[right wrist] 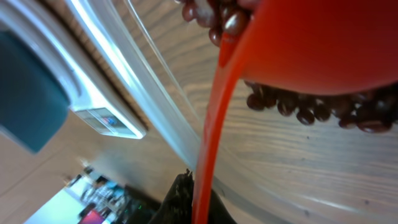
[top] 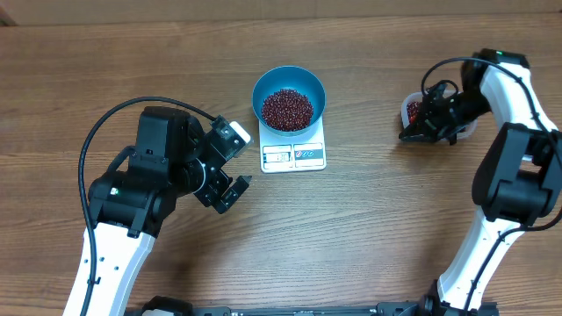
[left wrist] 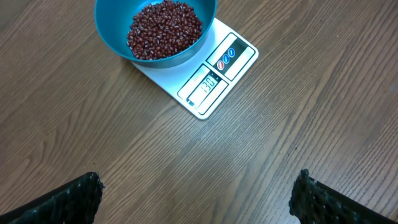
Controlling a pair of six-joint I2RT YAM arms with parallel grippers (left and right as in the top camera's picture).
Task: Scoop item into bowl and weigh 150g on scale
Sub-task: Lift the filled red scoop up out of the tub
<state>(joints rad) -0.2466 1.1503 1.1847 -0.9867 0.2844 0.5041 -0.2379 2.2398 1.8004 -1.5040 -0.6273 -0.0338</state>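
Note:
The blue bowl (top: 263,89) stands on the white scale (top: 294,156) at the table's middle, holding a heap of red-brown beans (top: 287,108). The left wrist view shows the same bowl (left wrist: 109,34), beans (left wrist: 165,28) and scale (left wrist: 214,81) with its display lit. My left gripper (top: 243,161) hovers open and empty just left of the scale's front, its fingers wide apart (left wrist: 199,186). At the far right, my right gripper (top: 418,132) is shut on the handle of a red scoop (right wrist: 323,43). The scoop's cup is down in a clear tub (right wrist: 149,68) among beans (right wrist: 311,109).
The clear tub (top: 467,132) sits near the right edge, partly covered by the right arm. Bare wooden tabletop (top: 369,228) surrounds the scale. Both arm bases stand at the near edge.

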